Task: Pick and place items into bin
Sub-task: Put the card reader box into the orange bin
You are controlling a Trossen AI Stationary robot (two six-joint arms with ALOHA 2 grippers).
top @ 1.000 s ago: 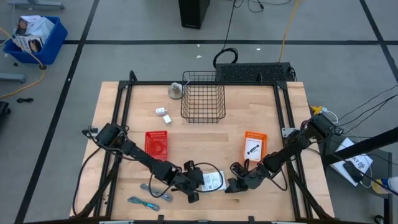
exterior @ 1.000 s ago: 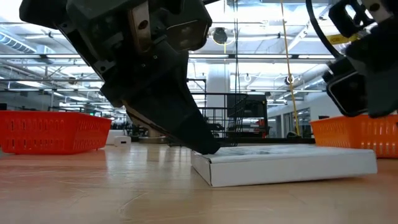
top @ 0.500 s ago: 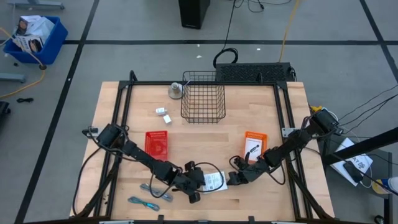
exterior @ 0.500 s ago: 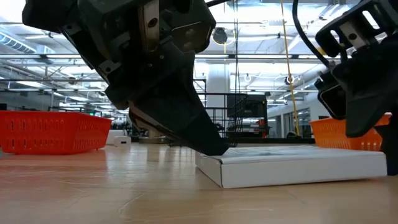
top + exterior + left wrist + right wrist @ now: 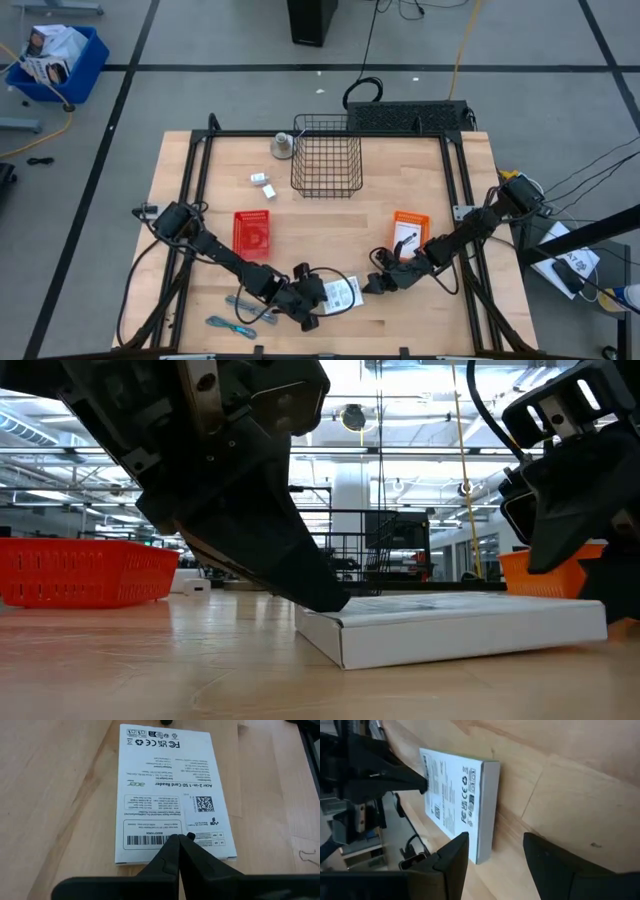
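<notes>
White printed packet (image 5: 343, 292) lies flat near the counter's (image 5: 330, 220) front edge, about mid-width (label side up). Left end effector (image 5: 180, 840) is fully closed, tips pressing on the packet's top at one short end. Right end effector (image 5: 492, 850) is about half open, low at the packet's opposite end, straddling its edge, not gripping. Wire bin (image 5: 327, 155) sits at the back edge, well apart.
</notes>
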